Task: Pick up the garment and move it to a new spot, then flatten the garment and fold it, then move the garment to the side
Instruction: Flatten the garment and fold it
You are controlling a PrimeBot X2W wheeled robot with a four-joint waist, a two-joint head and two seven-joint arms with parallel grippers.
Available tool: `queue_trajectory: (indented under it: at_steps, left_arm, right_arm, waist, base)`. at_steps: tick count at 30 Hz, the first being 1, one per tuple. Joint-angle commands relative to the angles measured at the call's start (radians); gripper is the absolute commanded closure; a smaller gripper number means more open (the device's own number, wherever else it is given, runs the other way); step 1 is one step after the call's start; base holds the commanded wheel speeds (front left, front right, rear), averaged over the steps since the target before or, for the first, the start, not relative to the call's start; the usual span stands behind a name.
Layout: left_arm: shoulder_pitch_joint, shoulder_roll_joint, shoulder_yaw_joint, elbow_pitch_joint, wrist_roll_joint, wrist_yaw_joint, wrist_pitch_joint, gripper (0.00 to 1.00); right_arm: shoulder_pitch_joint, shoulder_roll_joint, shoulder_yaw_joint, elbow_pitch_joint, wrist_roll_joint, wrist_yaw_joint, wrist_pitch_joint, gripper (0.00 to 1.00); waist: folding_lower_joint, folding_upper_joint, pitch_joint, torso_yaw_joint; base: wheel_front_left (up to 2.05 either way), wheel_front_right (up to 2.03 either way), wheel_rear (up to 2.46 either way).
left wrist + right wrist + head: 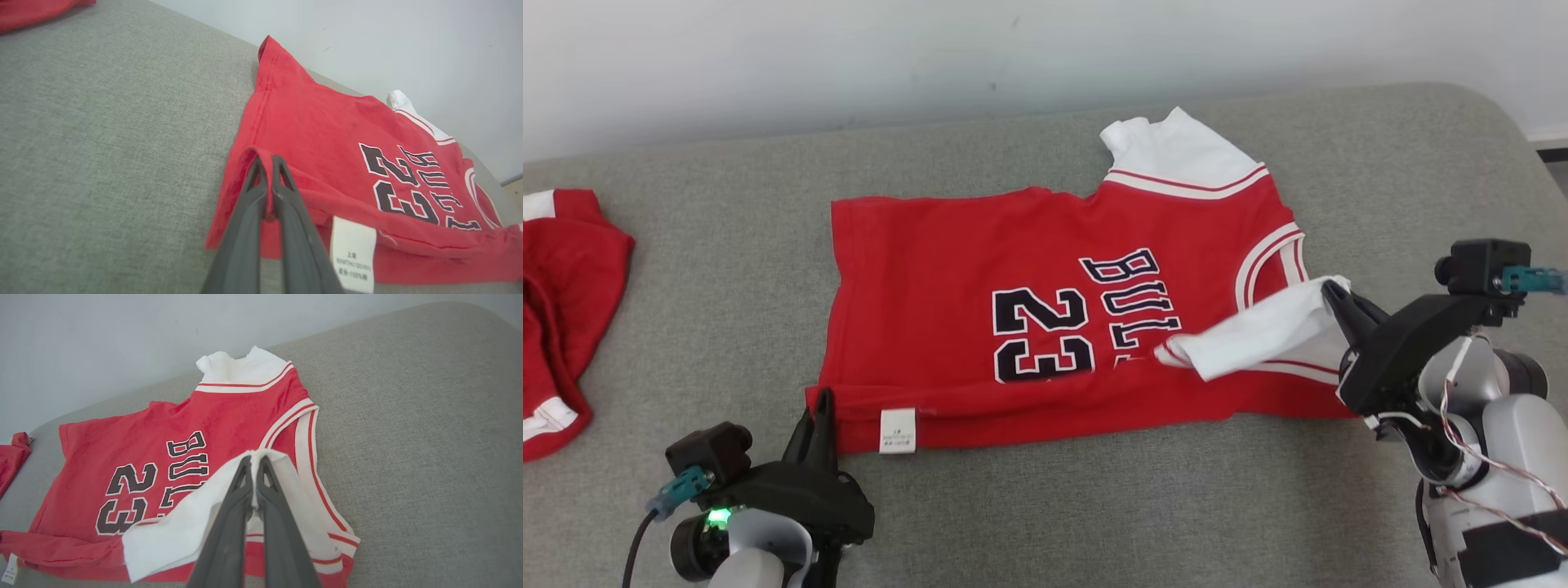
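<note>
While left hand [823,398] clamps jersey [931,269] hem corner, right hand [1334,286] clamps white sleeve [1258,339] edge.

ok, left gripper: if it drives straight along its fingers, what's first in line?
The left gripper, shut on a hem corner of the jersey, would likely push into that red fabric first; depth is unclear.

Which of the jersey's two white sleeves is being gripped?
The near white fabric sleeve, pinched by the right end effector and folded over the front of the red jersey; the far white sleeve lies loose on the grey cushion.
</note>
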Motion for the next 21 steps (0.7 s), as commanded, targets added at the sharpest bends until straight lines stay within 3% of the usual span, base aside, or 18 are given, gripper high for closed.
queue_trajectory:
  at_steps: [1,17,18,19,20,21]
  left_arm:
    - [-0.022,-0.001,0.002,0.014,-0.01,0.006,0.004,1.0]
    - [-0.168,-0.013,-0.011,0.132,-0.017,0.016,-0.031,1.0]
    - [-0.173,-0.014,-0.012,0.138,-0.018,0.014,-0.035,0.79]
    - [-0.177,-0.015,-0.012,0.143,-0.019,0.012,-0.042,0.01]
    - [-0.18,-0.016,-0.014,0.147,-0.017,0.008,-0.047,0.0]
    - [-0.182,-0.016,-0.016,0.151,-0.014,0.007,-0.053,0.0]
  right_arm:
    - [-0.027,-0.002,0.003,0.027,0.0,0.001,-0.019,1.0]
    - [-0.215,0.014,0.001,0.284,0.008,0.001,-0.232,1.0]
    - [-0.22,0.017,-0.007,0.297,0.008,0.001,-0.246,1.0]
    - [-0.226,0.021,-0.013,0.307,0.007,0.001,-0.261,0.85]
    - [-0.23,0.026,-0.014,0.32,0.007,0.001,-0.272,0.64]
    - [-0.23,0.023,-0.017,0.335,-0.009,0.001,-0.287,0.0]
  waist:
    - [-0.0002,-0.0001,0.016,0.009]
    - [-0.0002,-0.0001,0.075,0.036]
    - [-0.0002,-0.0001,0.075,0.036]
    - [-0.0002,-0.0001,0.075,0.036]
    - [-0.0002,-0.0001,0.074,0.035]
    - [-0.0002,-0.0001,0.071,0.034]
  base:
    - [0.0,0.0,0.0]
    - [0.0,0.0,0.0]
    - [0.0,0.0,0.0]
    - [0.0,0.0,0.0]
    - [0.0,0.0,0.0]
    - [0.0,0.0,0.0]
